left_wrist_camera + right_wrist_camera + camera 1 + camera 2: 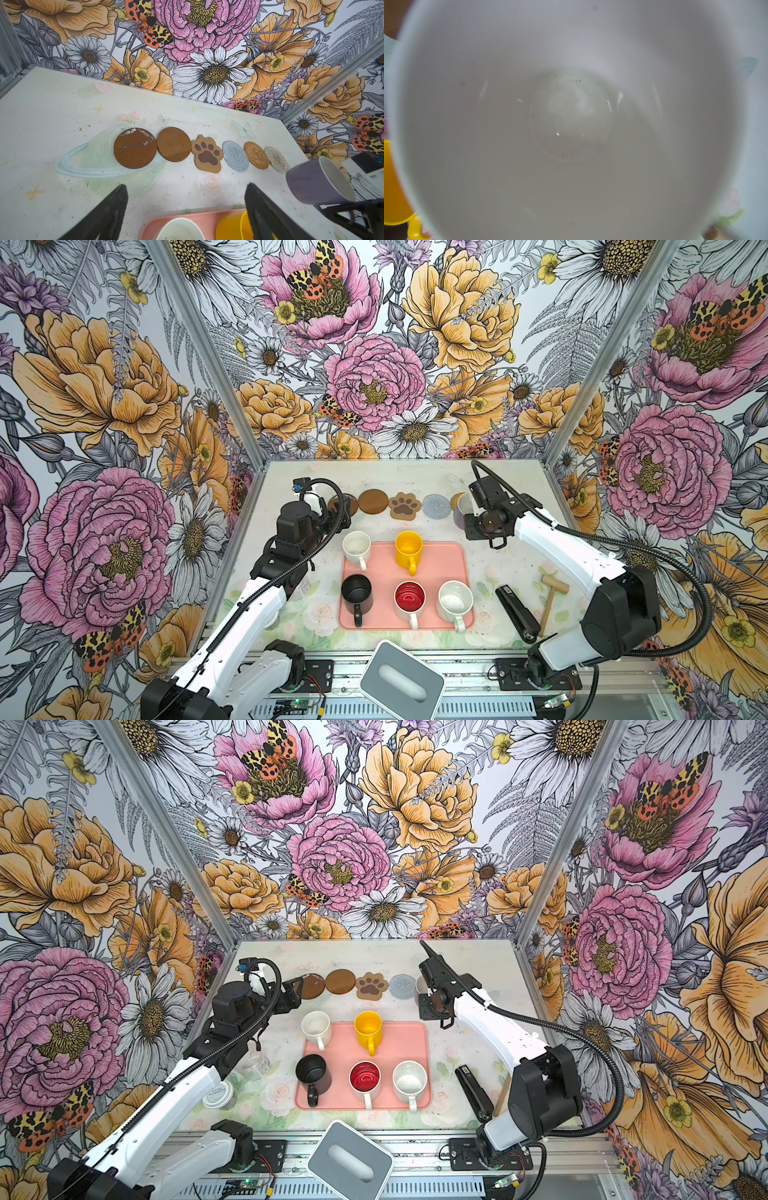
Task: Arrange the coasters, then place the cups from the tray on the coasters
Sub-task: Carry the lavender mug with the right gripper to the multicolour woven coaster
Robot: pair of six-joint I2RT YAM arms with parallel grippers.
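Six coasters lie in a row at the back of the table: two brown discs (135, 147) (174, 144), a paw-shaped one (206, 154), a grey woven one (235, 156), a rattan one (256, 155) and a pale multicoloured woven one (276, 159). My right gripper (471, 514) is shut on the lavender cup (311, 180), which hangs tilted beside the pale multicoloured coaster. The cup's pale inside fills the right wrist view and hides the jaws. On the pink tray (440, 568) stand cream (356, 547), yellow (409, 549), black (356, 591), red-inside (409, 597) and speckled (455, 599) cups. My left gripper (186, 187) is open and empty near the left brown disc.
A black stapler (517, 614) and a wooden mallet (550, 593) lie right of the tray. A grey-white box with an oval slot (402, 680) sits at the front edge. A glass jar (257, 1065) and a lidded jar (218, 1094) stand under my left arm.
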